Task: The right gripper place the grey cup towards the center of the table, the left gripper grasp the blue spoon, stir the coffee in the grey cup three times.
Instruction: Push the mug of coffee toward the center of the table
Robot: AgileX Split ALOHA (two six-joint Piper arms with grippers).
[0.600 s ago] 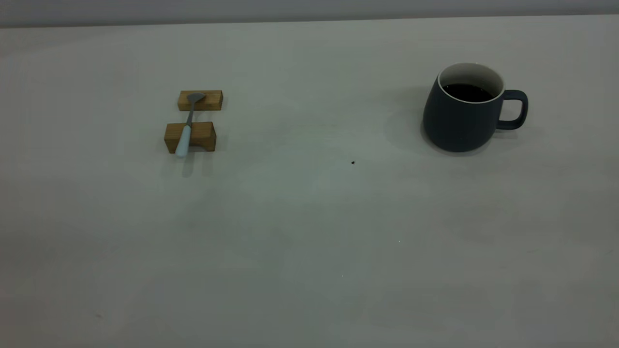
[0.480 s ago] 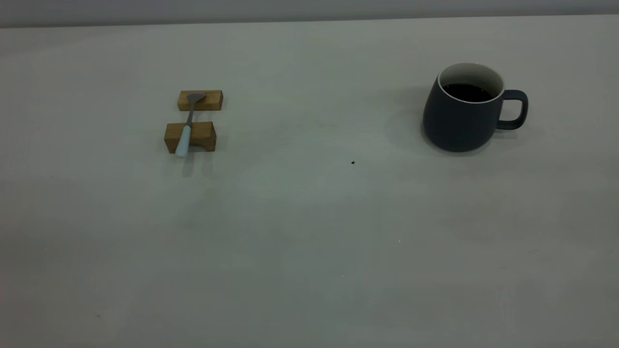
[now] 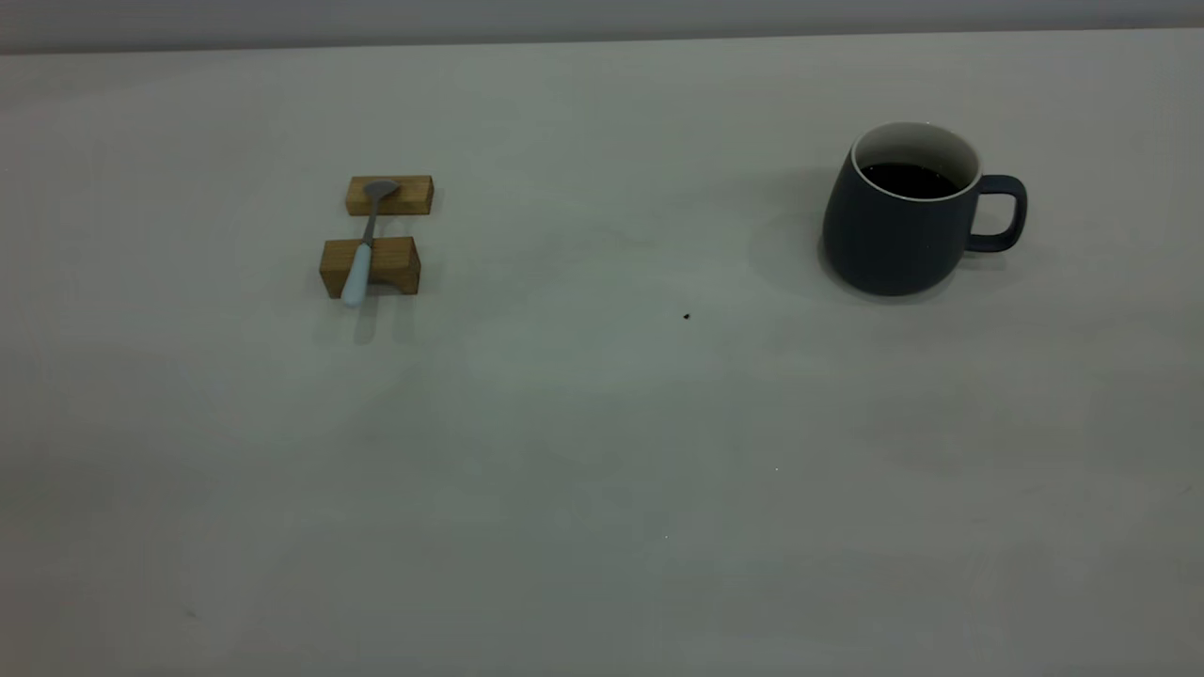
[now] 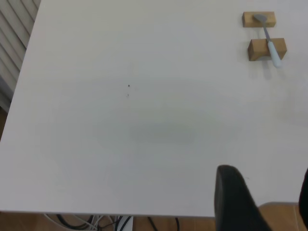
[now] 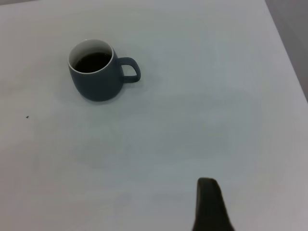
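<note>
The left gripper is part open, but jaw state cannot be told for the right arm: only one dark finger tip of the right gripper [image 5: 210,204] shows, well apart from the grey cup [image 3: 903,212]. It should approach the handle side level, so the coffee [image 3: 910,180] stays in; the left gripper [image 4: 262,199] waits far from the blue spoon [image 3: 362,246].

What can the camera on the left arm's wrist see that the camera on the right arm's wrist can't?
Only the left wrist view shows the blue spoon resting across two wooden blocks, plus a dark finger of the left gripper and cables under the table's edge.

Only the right wrist view shows the grey cup with the coffee in it, and a dark fingertip of the right gripper.

Both show the pale table and its tiny dark speck.
</note>
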